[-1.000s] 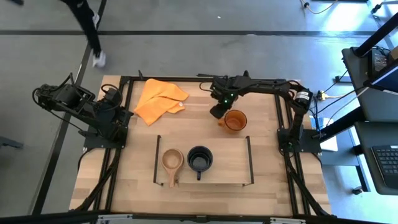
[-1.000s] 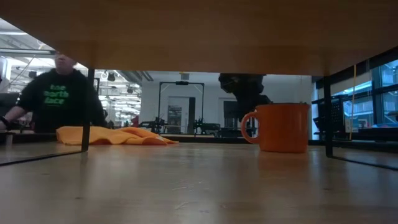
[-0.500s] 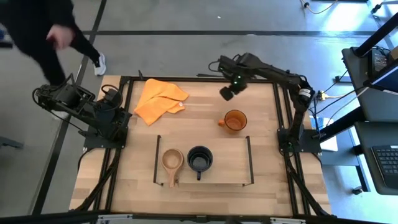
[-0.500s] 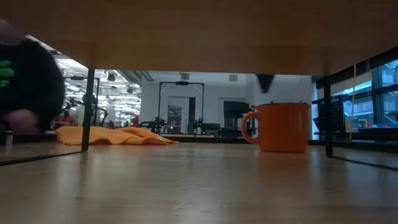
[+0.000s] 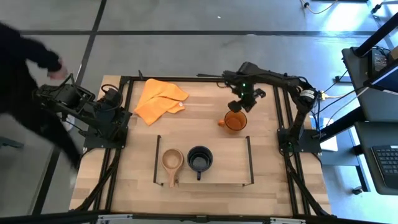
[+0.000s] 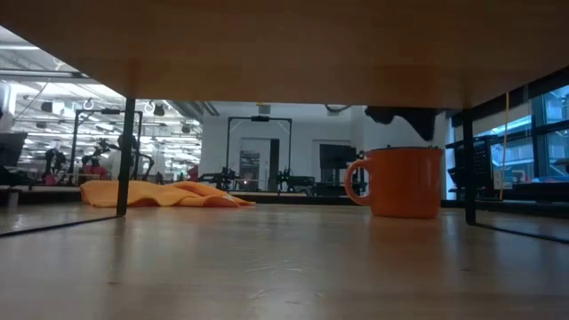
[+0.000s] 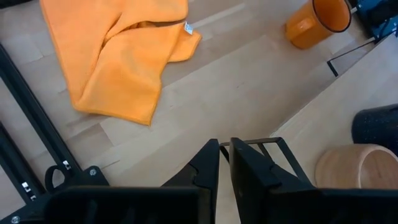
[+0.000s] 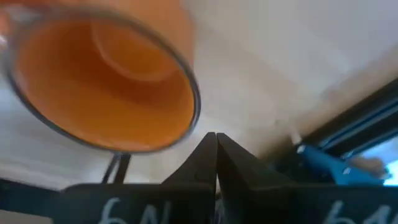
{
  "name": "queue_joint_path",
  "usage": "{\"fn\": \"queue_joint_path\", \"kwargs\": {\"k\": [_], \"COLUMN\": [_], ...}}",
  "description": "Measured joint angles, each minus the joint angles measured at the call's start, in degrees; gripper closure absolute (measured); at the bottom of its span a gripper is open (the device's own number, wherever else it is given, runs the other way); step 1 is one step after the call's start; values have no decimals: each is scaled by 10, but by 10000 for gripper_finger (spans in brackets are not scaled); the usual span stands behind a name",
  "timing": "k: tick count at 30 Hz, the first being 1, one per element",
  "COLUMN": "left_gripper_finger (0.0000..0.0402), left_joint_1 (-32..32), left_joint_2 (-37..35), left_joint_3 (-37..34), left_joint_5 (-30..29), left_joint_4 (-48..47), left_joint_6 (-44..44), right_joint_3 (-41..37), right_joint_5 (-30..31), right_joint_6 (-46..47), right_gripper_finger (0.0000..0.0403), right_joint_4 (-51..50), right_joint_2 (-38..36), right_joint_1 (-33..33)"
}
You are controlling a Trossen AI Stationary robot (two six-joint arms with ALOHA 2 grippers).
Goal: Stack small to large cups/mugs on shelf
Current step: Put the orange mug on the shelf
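Here the right gripper (image 5: 237, 106) hangs just above the far rim of the orange mug (image 5: 235, 121), its fingers (image 8: 214, 163) pressed together with nothing between them; in the right wrist view the mug's open mouth is to the upper left of the fingertips. The orange mug stands upright on the bare table (image 5: 261, 143), just beyond the far right corner of the shelf (image 5: 227, 167), its handle pointing left; from the low view it sits to the right, with a dark part of the arm showing above it. On the shelf, the small tan wooden cup (image 5: 172, 160) stands at the left and the black mug (image 5: 199, 158) just right of it, close together, both handles pointing to the near edge; the right part of the shelf is bare wood. The left gripper (image 7: 224, 155) waits at the left side of the table, its fingers narrow and nearly touching, holding nothing. An orange cloth (image 5: 158, 99) lies crumpled on the far left of the table; a person (image 5: 25, 81) in dark clothing is beside the table's left edge.
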Motion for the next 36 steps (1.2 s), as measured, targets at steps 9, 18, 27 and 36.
{"fn": "queue_joint_path", "kwargs": {"k": [9,18,27,36], "left_gripper_finger": [370,370,370,370], "left_joint_1": [0,0,0,0], "left_joint_2": [-1,-4,-8,-8], "left_joint_3": [0,0,0,0], "left_joint_5": [-2,-3,-5,-5], "left_joint_4": [0,0,0,0], "left_joint_6": [9,9,9,8], "right_joint_3": [-77,-88,-88,-88], "right_joint_5": [-57,-79,41,68], "right_joint_6": [17,45,44,34], "right_gripper_finger": [389,392,389,389], "right_joint_4": [1,90,128,214], "right_joint_2": [-15,-15,-15,-15], "right_joint_1": [49,84,71,44]}}
